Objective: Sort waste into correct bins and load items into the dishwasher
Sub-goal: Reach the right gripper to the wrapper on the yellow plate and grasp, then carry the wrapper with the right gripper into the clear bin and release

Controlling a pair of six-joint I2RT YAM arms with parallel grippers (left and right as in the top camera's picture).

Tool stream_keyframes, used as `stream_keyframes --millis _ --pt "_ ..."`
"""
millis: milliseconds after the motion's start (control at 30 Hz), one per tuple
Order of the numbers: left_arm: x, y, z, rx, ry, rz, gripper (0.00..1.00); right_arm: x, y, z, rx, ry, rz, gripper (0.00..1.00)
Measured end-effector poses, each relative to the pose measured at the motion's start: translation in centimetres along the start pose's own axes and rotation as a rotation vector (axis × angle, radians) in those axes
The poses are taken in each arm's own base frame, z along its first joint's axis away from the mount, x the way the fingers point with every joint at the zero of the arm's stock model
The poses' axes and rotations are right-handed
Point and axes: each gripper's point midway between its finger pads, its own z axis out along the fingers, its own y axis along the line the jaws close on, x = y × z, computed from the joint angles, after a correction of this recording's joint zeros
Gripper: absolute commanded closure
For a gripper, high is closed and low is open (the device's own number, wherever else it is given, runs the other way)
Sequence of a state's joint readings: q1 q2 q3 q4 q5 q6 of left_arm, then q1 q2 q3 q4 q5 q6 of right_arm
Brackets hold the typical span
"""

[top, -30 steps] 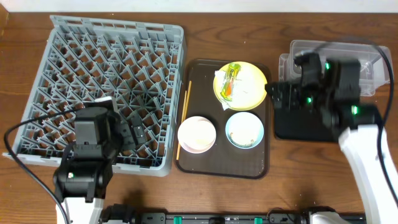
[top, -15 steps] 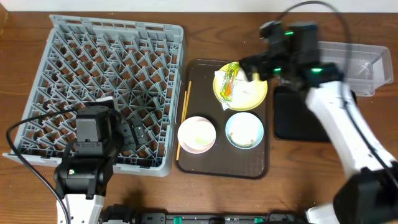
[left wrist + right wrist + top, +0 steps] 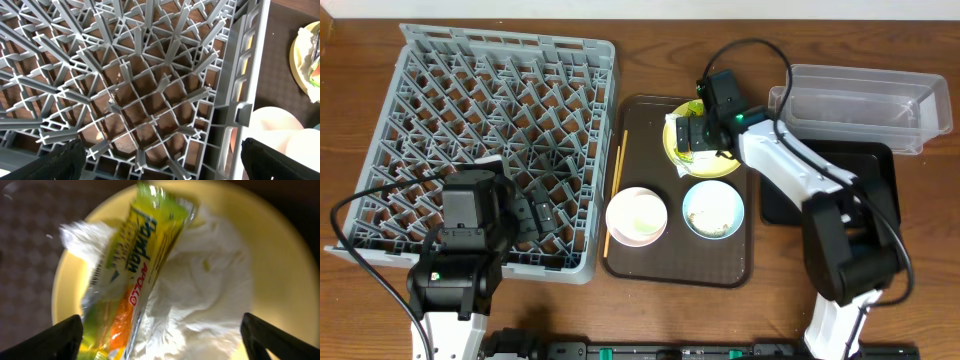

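A yellow-green snack wrapper [image 3: 135, 275] lies on crumpled white paper [image 3: 200, 295] on the yellow plate [image 3: 280, 275]. My right gripper [image 3: 162, 340] is open just above them, one finger on each side, holding nothing. In the overhead view it [image 3: 695, 135] covers most of the plate [image 3: 712, 168]. The white bowl [image 3: 637, 216], the light blue bowl [image 3: 713, 208] with beige scraps and the chopsticks [image 3: 615, 190] lie on the brown tray. My left gripper [image 3: 160, 160] is open and empty over the grey rack [image 3: 150, 75] near its right wall. I cannot make out the small cup.
The grey rack [image 3: 500, 90] fills the left side. The brown serving tray [image 3: 640, 130] sits in the middle. The clear tub [image 3: 860, 105] stands at the back right, with the black tray [image 3: 865, 185] in front of it. The right arm's cable loops above the plate.
My right arm has swung left from over the black tray and clear tub to just above the yellow plate. The left arm has not moved.
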State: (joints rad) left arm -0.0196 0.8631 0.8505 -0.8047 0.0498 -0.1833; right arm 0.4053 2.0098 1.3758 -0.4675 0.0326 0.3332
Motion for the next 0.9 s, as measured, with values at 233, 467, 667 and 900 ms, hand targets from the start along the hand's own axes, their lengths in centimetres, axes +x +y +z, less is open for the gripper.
stream_keyframes --millis 233,467,667,900 --pt "0.0 0.0 0.0 0.000 0.000 0.000 0.01 1.3 0.4 1.6 -0.026 0.051 0.045 0.76" --pt "0.1 0.0 0.0 -0.001 0.004 0.000 0.01 1.9 0.3 1.6 -0.025 0.077 0.076 0.99" --pt "0.2 0.0 0.0 -0.002 0.007 0.000 0.01 -0.7 0.1 -1.9 -0.027 -0.015 0.085 0.99" --pt "0.2 0.0 0.0 -0.002 0.007 0.000 0.01 -8.1 -5.9 -13.2 0.041 -0.333 0.210 0.99"
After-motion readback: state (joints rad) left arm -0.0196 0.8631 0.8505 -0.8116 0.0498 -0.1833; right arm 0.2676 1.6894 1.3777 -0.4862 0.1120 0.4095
